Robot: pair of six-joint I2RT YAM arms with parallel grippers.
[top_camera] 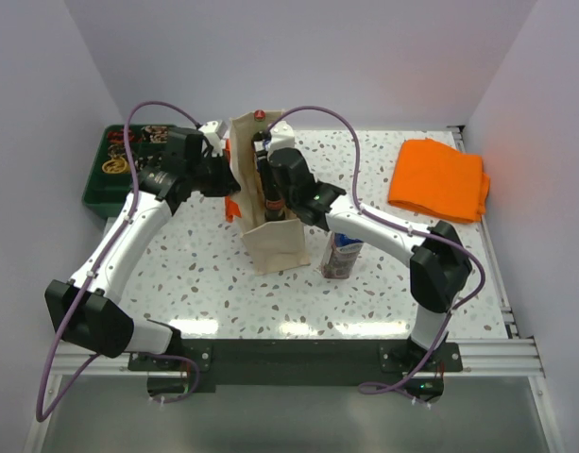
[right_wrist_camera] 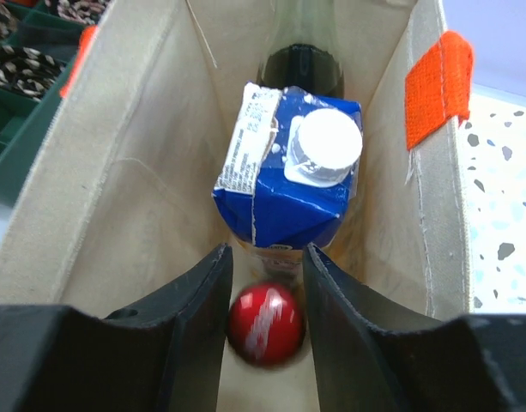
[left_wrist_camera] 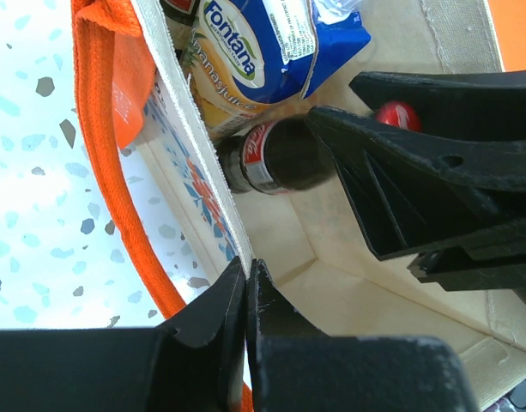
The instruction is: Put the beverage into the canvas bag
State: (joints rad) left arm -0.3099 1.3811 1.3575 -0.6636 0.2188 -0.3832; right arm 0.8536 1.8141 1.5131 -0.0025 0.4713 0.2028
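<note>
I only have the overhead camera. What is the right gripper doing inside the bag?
Observer: In the right wrist view, the right gripper straddles the cap of a red-capped bottle. I cannot tell whether it grips.
Operator: Anything else in there?
Observer: A blue juice carton with a white cap stands upright next to that bottle.
Operator: And the other arm?
Observer: The left gripper is shut, pinching the canvas bag wall at its rim.

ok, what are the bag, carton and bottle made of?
canvas bag: beige woven cloth, matte, stitched seams.
carton: likely coated paperboard, printed, creased folds, white plastic-looking cap.
bottle: dark and glossy, glass or plastic, can't tell; red cap looks glossy.
</note>
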